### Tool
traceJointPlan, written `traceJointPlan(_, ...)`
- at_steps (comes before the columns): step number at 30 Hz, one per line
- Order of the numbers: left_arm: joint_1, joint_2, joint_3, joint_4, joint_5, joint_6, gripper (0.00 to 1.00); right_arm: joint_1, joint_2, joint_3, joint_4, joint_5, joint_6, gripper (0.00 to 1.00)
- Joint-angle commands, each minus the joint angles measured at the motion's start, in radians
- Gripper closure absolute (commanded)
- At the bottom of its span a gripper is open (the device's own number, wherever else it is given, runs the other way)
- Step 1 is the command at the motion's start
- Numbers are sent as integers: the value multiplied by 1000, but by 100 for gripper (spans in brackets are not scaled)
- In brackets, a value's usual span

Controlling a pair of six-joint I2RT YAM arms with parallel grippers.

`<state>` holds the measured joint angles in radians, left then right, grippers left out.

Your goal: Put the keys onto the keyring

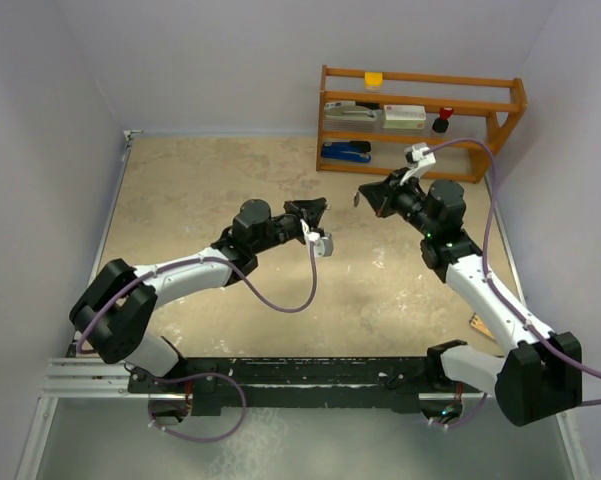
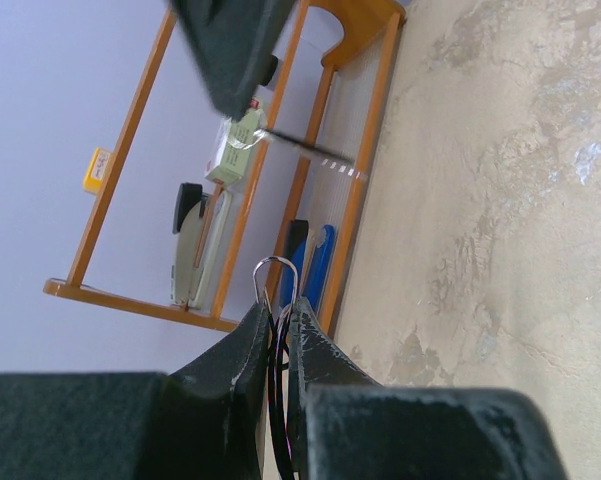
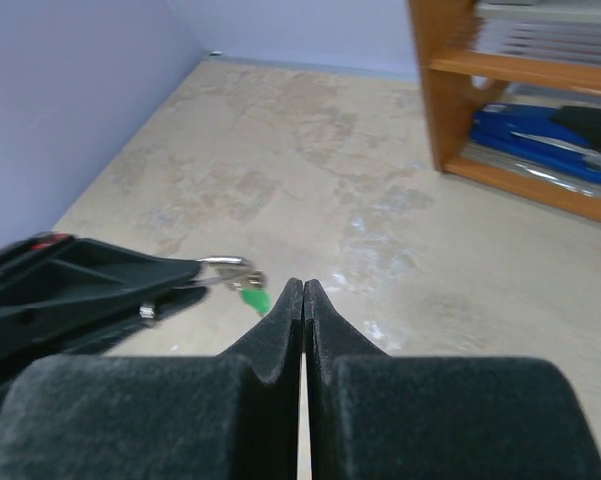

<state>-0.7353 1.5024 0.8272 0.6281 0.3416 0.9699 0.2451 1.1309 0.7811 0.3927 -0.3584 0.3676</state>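
Left claw nearly shut, pinching keyring; right claw fully shut, contents unclear. Green key just beside keyring; I can't confirm it's threaded. Black key unseen.

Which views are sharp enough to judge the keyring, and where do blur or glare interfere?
Left wrist: the keyring wire loop is crisp against the shelf; the fingers pinching it are dark, near featureless. Right wrist: other gripper soft, the green key slightly blurred, pale glare on the table. Top external: evenly lit, soft shadows, keyring too small to resolve.
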Motion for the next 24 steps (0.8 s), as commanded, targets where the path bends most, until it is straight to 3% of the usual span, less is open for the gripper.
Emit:
traceJointPlan(1,5,15,46,48,38,59,100,81,-13,106,-63,20,-12,100)
traceJointPlan(14,4,92,99,79,-22,133,100,95,-47,115,-184,52,-4,100)
traceJointPlan(24,-7,186,93,280,-108,148,100,95,-90,183,-309,109,-50,100)
